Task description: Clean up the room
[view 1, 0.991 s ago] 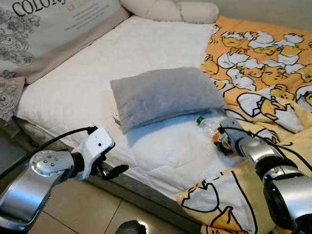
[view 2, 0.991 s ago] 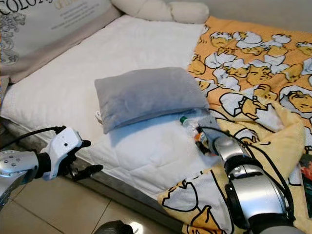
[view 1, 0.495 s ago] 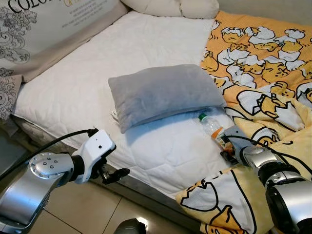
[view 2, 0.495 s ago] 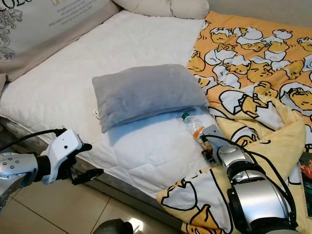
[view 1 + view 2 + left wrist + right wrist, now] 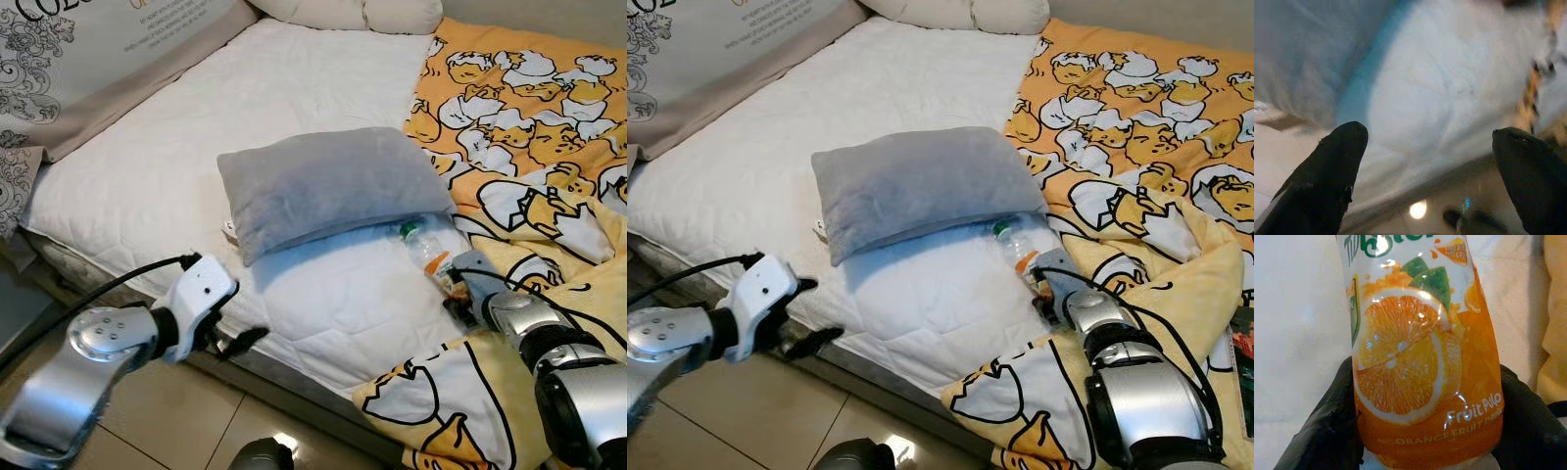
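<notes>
On the white quilted mattress point(image 5: 323, 88), head views: clear plastic orange-juice bottle with green cap and orange label point(image 5: 428, 252) lies on its side, just below the grey plush rectangular pillow point(image 5: 328, 184) and beside the edge of the yellow cartoon-duck blanket point(image 5: 529, 127). Right claw point(image 5: 460, 286) is at the bottle's base end, its black fingers either side of the label. Left claw point(image 5: 238, 341) hangs off the bed's near edge above the tiled floor point(image 5: 157, 431), well apart from the bottle, not engaged. Left wrist view: blurred; two black fingertips point(image 5: 1327, 171) spread wide with nothing between them, mattress edge and floor beyond, so left claw is open and empty. Right wrist view: bottle fills the gap, orange-slice label, black pads point(image 5: 1327, 426) pressed against both sides of it, so right claw is closed on the bottle. Judgement: step in hand is picking the bottle off the bed as litter; grasp looks seated but bottle isn't lifted yet. Next move calls for a straight lift clear of the pillow and blanket folds, then carry to a bin. Thin plastic may crush or slip, so keep the grip firm.
</notes>
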Robot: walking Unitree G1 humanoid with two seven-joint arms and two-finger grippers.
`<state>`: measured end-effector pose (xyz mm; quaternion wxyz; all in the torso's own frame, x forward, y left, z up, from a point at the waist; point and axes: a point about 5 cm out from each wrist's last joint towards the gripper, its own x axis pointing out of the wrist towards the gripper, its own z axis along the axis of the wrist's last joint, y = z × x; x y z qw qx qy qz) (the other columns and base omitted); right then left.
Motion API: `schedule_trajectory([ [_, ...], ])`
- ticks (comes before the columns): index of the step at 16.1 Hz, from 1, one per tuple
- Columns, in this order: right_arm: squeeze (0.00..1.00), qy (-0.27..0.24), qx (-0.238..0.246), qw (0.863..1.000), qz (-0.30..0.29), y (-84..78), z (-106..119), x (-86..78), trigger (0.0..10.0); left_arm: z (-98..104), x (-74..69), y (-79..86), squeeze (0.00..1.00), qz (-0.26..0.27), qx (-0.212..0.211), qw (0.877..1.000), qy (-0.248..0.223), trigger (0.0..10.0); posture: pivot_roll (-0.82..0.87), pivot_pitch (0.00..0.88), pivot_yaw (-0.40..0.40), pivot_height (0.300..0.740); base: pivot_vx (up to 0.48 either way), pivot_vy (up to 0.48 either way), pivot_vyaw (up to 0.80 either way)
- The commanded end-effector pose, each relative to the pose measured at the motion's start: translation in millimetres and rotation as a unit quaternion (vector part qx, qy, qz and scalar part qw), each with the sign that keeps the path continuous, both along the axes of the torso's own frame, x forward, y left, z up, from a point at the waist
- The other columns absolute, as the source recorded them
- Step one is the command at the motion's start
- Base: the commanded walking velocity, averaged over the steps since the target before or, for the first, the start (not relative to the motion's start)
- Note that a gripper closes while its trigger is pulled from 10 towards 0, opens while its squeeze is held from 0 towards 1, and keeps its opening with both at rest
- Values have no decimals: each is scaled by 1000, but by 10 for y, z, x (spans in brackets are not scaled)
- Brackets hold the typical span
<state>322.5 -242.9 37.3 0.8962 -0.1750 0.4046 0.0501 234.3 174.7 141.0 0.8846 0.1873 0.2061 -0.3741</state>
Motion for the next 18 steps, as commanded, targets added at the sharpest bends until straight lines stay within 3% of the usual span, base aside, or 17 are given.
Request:
schedule_trajectory([
  [1,0,-33,25,999,-16,5,102,83,0,-15,18,35,306,27,-5,1000,-5,10000,111,0,39,740,0,0,0],
  [2,0,-51,61,996,-30,-20,122,86,0,-11,42,-18,318,41,-31,998,-24,10000,82,0,44,740,0,0,0],
  [4,0,-71,90,993,-34,-43,130,74,0,-37,64,-53,353,51,-35,997,-38,10000,44,0,52,740,0,0,0],
  [5,0,-99,111,988,-42,-69,156,69,0,-86,61,-87,212,36,-33,999,-13,10000,17,0,60,740,0,0,0],
  [6,0,-171,157,971,-54,-115,256,19,0,-150,84,-118,0,45,-46,998,-2,10000,-31,0,79,740,0,0,0],
  [9,0,-273,202,938,-71,-124,491,-120,0,-115,200,-64,0,123,-87,987,-49,10000,-55,0,94,740,0,0,0],
  [10,0,-310,210,925,-68,-78,590,-184,0,-78,268,-18,0,166,-90,979,-82,10000,-61,0,98,740,0,0,0],
  [12,0,-340,221,910,-82,-6,651,-217,0,-34,344,36,0,215,-86,965,-120,10000,-65,0,98,740,0,0,0],
  [13,0,-350,245,901,-73,241,684,-246,0,22,414,58,0,251,-114,951,-137,10000,-67,0,91,740,0,0,0],
  [14,0,-345,247,904,-58,408,668,-273,10000,32,437,61,0,264,-119,946,-147,10000,-68,0,86,740,0,0,0],
  [15,0,-332,271,902,-44,637,663,-335,10000,21,463,52,0,277,-122,940,-159,10000,-66,0,76,740,0,0,0],
  [17,0,-320,253,913,16,884,676,-377,10000,-49,450,13,0,294,-141,936,-131,10000,-50,0,56,740,0,0,0],
  [18,0,-314,252,915,16,911,663,-381,10000,-89,458,32,0,306,-130,934,-129,10000,-41,0,48,740,0,0,800],
])
